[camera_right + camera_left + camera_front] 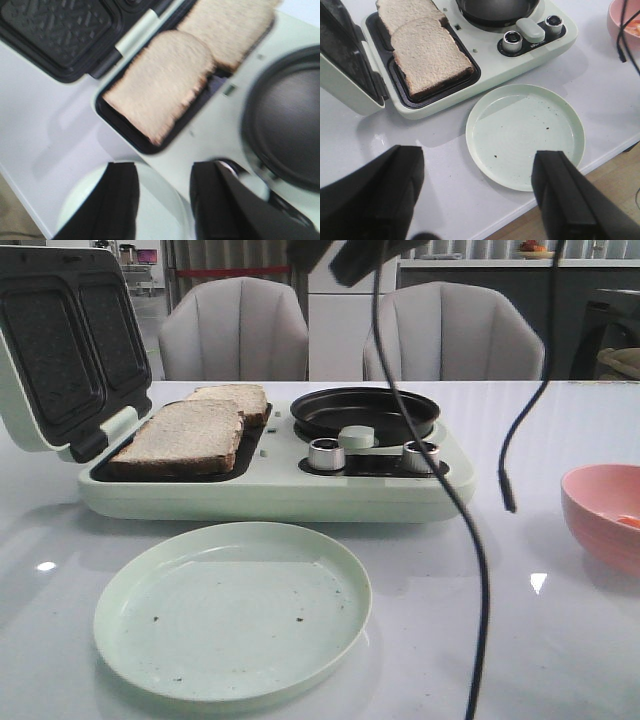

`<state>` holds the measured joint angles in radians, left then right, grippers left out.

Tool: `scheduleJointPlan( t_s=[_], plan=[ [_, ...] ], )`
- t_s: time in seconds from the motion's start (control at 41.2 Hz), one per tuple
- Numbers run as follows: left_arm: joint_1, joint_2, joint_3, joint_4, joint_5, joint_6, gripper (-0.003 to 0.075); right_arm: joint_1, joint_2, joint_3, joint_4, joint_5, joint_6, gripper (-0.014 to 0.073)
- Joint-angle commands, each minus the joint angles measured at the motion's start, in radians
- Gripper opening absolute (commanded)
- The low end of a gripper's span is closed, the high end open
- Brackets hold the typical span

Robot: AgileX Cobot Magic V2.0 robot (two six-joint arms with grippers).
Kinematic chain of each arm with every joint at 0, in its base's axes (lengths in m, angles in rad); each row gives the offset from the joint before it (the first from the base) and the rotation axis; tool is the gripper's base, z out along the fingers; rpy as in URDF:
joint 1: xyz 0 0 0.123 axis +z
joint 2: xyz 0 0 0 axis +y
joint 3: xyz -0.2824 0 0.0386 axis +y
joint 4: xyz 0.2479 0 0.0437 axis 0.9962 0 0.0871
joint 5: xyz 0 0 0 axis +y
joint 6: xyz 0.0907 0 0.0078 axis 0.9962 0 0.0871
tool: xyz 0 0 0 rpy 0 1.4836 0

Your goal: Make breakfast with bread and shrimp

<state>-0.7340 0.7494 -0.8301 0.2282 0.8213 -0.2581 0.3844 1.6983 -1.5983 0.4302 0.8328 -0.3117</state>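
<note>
Two bread slices lie side by side in the open sandwich maker's left tray: the near slice [180, 435] [430, 55] [157, 82] and the far slice [232, 400] [405, 11] [232, 27]. A small orange shrimp piece [628, 521] [632, 27] lies in the pink bowl [600, 510]. My left gripper [477, 195] is open and empty, high over the table's front edge beside the pale green plate [525, 135]. My right gripper [162, 200] is open and empty, above the plate's far rim [165, 185] and the maker's front edge.
The pale green sandwich maker [270, 490] has its lid [70, 350] raised at the left, a black pan [365, 412] and two knobs [326, 454] at the right. Black cables [480, 570] hang in front. Two chairs stand behind the table.
</note>
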Motion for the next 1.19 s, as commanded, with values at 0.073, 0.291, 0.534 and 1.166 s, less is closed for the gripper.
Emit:
scheduleJointPlan(
  t_s=[0.073,0.291,0.534,1.166],
  plan=[
    [-0.008,-0.003,-0.026,0.012,-0.072,-0.005,0.051,-0.002,-0.236,0.123,-0.203,-0.016,0.113,0.0349],
    [-0.008,-0.003,-0.026,0.012,-0.072,-0.005,0.051,-0.002,-0.481,0.369,-0.363,-0.015,0.228,0.0349],
    [-0.008,-0.003,-0.026,0.012,-0.072,-0.005,0.051,-0.003,-0.719,0.622,-0.399,-0.015,0.25,0.0349],
    [-0.008,-0.003,-0.042,-0.009,-0.028,-0.005,0.051,-0.003,-1.117,0.925,-0.399,0.0,0.269,0.0349]
  ],
)
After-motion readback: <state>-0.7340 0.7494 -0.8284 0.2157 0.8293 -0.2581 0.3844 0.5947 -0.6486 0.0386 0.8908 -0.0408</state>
